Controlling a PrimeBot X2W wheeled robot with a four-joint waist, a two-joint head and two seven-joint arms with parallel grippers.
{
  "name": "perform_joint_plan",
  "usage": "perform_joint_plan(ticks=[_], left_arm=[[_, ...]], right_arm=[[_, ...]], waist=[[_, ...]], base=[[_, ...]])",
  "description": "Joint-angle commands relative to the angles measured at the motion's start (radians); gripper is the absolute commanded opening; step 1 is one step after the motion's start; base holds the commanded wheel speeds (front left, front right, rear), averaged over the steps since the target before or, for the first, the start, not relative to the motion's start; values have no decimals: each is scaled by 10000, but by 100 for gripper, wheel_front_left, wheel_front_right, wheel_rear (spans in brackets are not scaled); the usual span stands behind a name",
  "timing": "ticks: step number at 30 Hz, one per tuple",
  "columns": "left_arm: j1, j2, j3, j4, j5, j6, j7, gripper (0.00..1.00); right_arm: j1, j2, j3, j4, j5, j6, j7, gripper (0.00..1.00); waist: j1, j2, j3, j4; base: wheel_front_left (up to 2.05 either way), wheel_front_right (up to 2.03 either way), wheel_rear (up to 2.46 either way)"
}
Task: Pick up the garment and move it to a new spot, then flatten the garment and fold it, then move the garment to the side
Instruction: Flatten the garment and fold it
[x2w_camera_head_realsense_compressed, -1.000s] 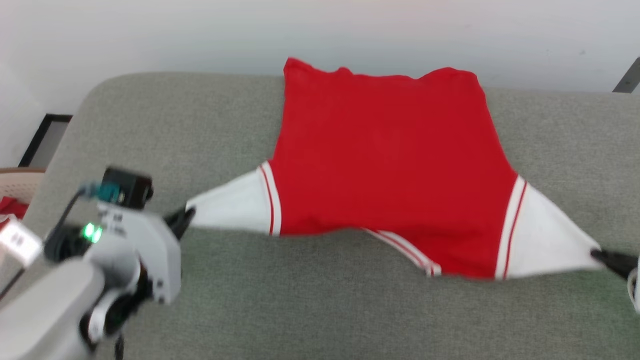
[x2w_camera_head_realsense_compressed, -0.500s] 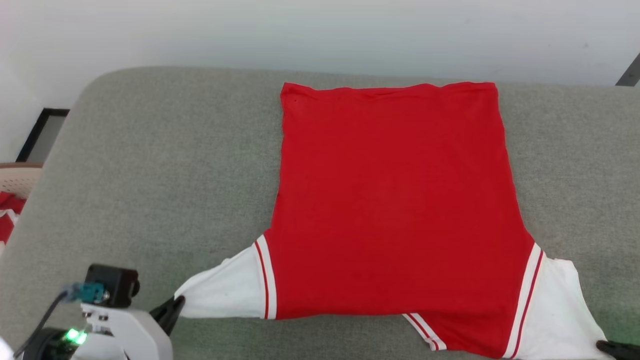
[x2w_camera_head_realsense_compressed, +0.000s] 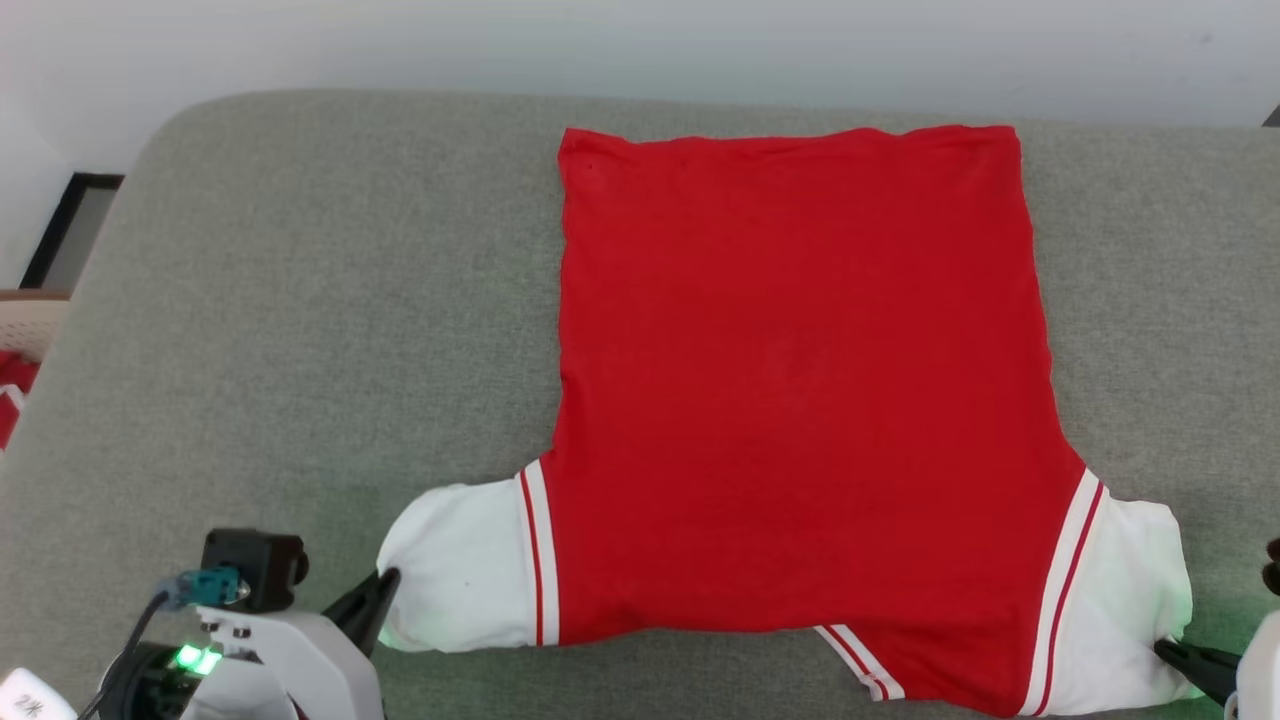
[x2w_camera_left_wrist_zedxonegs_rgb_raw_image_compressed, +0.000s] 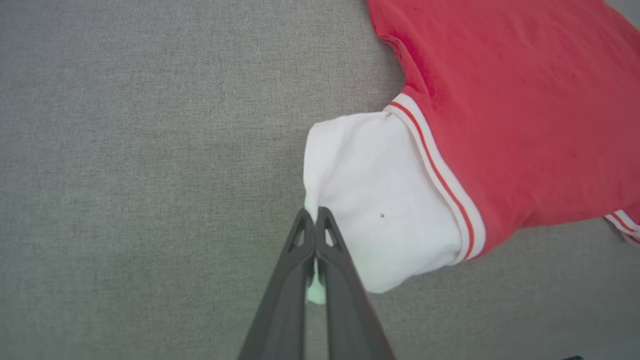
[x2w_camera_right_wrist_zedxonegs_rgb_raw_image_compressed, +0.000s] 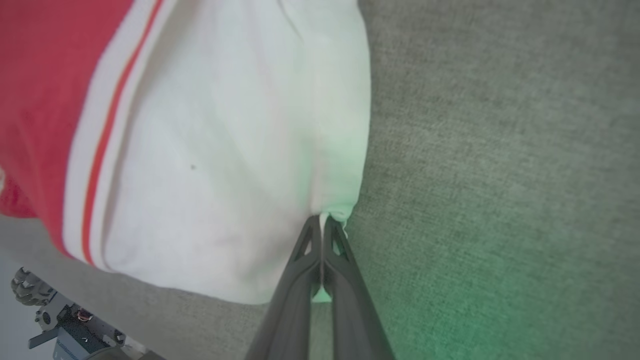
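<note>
The garment (x2w_camera_head_realsense_compressed: 800, 390), a bright red top with white sleeve ends and double white stripes, lies spread flat on the grey cushion (x2w_camera_head_realsense_compressed: 300, 330), its hem toward the wall. My left gripper (x2w_camera_head_realsense_compressed: 385, 590) is shut on the edge of the left white sleeve end (x2w_camera_head_realsense_compressed: 460, 565); the left wrist view shows white cloth (x2w_camera_left_wrist_zedxonegs_rgb_raw_image_compressed: 370, 200) pinched between the dark fingers (x2w_camera_left_wrist_zedxonegs_rgb_raw_image_compressed: 300, 270). At the lower right, my right gripper (x2w_camera_head_realsense_compressed: 1165, 650) is shut on the right white sleeve end (x2w_camera_head_realsense_compressed: 1130, 600), with cloth (x2w_camera_right_wrist_zedxonegs_rgb_raw_image_compressed: 240, 150) caught between its fingers (x2w_camera_right_wrist_zedxonegs_rgb_raw_image_compressed: 345, 280). Both sleeves lie slack.
A white wall runs behind the cushion's far edge. At the far left stands a beige woven basket (x2w_camera_head_realsense_compressed: 30, 315) with a red cloth (x2w_camera_head_realsense_compressed: 12, 395). A dark-framed panel (x2w_camera_head_realsense_compressed: 70, 225) leans by the wall. Bare cushion stretches to the left of the garment.
The garment has gone from being stretched between the grippers to lying slack, hem spread out. Both grippers moved toward the near edge, then inward, so the sleeves went slack. The camera also shifted.
</note>
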Motion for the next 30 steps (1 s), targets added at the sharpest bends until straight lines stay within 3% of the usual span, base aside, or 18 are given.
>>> perform_joint_plan(ticks=[1, 2, 3, 6, 8, 9, 10, 11, 13, 19, 24, 30], left_arm=[[-178, -147, -13, 197, 123, -97, -110, 0], [-220, -226, -41, 284, 169, -141, -139, 0], [-256, -305, -75, 376, 199, -174, -160, 0], [-368, -484, -138, 609, 277, -279, -242, 0], [-423, -601, -148, 733, 283, -342, -290, 0], [-440, -649, -157, 800, 305, -359, -328, 0], [-449, -704, -164, 849, 320, -379, -349, 0], [-449, -704, -164, 849, 320, -379, -349, 0], [-465, -787, -182, 947, 325, -409, -404, 0], [-390, -964, -206, 1098, 280, -490, -534, 0], [-323, -1101, -246, 1089, 297, -512, -668, 0], [-591, -1421, -379, 1042, 485, -663, -764, 0]], right_arm=[[-234, 293, 226, 484, -292, -30, -3, 0], [-352, 350, 295, 657, -436, -39, -55, 2], [-458, 387, 389, 807, -551, -57, -115, 19], [-750, 484, 642, 1217, -776, -93, -283, 40], [-897, 516, 842, 1482, -903, -100, -360, 49], [-972, 533, 929, 1611, -933, -103, -405, 80], [-1009, 522, 1039, 1703, -934, -106, -388, 89], [-1009, 522, 1039, 1703, -934, -106, -388, 89], [-1126, 511, 1168, 1859, -845, -125, -424, 100], [-1222, -93, 895, 1266, -268, -133, -1, 100], [-1254, -817, -179, -596, 349, -16, 851, 100], [-2728, -850, -1319, -1905, -635, -16, 889, 100]], waist=[[0, 0, 156, 48], [0, 0, 194, 60], [0, 0, 224, 78], [0, 0, 312, 104], [0, 0, 362, 108], [0, 0, 375, 111], [0, 0, 386, 119], [0, 0, 386, 119], [0, 0, 403, 134], [0, 0, 336, 213], [0, 0, 282, 381], [0, 0, 505, 839]], base=[[0, 0, 0], [0, 0, 0], [0, 0, 0], [0, 0, 0], [0, 0, 0], [0, 0, 0], [0, 0, 0], [0, 0, 0], [0, 0, 0], [0, 0, 0], [0, 0, 0], [0, 0, 0]])
